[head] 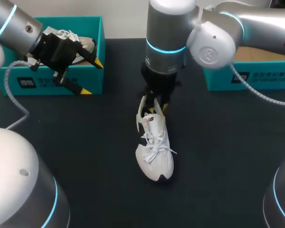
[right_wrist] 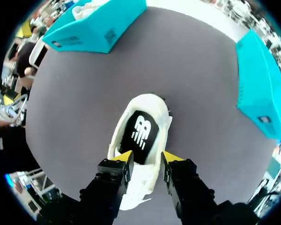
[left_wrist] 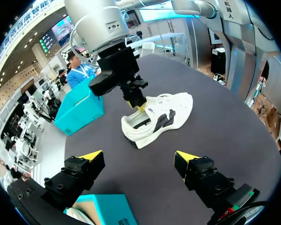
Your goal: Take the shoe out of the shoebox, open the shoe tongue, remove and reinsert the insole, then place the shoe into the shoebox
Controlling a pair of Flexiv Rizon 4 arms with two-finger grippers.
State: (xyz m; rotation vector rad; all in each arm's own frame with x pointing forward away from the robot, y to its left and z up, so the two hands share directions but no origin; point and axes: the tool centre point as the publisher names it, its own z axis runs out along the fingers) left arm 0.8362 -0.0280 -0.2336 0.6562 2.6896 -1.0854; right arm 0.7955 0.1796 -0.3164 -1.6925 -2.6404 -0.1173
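Exhibition hall, overhead banner (left_wrist: 37,14), many robot stations (left_wrist: 30,124)

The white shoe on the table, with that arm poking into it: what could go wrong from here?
1. The shoe lies loose on the table. Nothing pins it, as the left gripper hangs open by the shoebox. A pull by the right gripper at its opening might lift or drag the whole shoe.
2. The laces sprawl loose near that gripper and could snag.
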